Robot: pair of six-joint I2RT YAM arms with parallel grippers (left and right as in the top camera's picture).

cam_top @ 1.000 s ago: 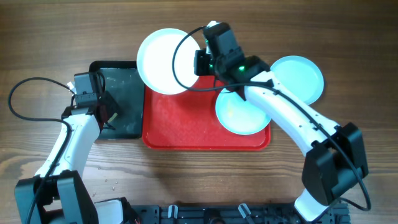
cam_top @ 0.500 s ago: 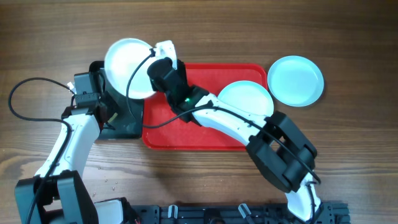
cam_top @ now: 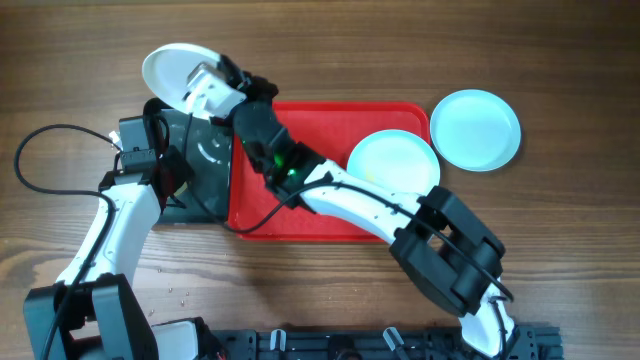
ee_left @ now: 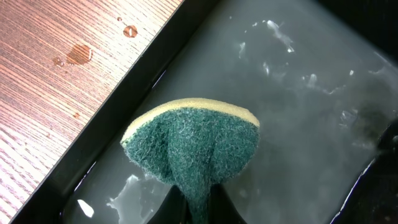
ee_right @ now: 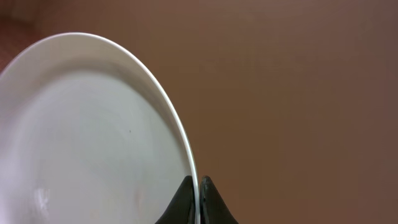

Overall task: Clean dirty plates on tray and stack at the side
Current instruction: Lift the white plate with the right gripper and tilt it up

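**Overhead.** Wood-grain bench (cam_top: 560,60), brown, with the planks running left to right. The red tray (cam_top: 350,118) sits mid-bench. The black tray (cam_top: 215,192) lies against its left side and has a wet sheen on its floor. The right gripper (cam_top: 212,88) carries the white plate (cam_top: 172,68) by the rim, tilted steeply, above the far edge of the black tray. The first turquoise plate (cam_top: 392,160) lies flat in the right half of the red tray. The second turquoise plate (cam_top: 480,130) rests on the bare bench just past the tray's far right corner, apart from it. The left gripper (cam_top: 172,185) is low over the black tray; its jaws cannot be made out from here.

**Left wrist.** The left gripper (ee_left: 198,205) is closed tight on a green sponge (ee_left: 193,146) with a yellow backing, pinching it into a fold. Below it, the black tray floor carries a thin film of water. Water drops (ee_left: 78,55) lie on the wood outside the tray rim.

**Right wrist.** The right gripper (ee_right: 198,194) is clamped on the rim of the white plate, with one finger on each face. The background is a blurred, even brown with no detail.
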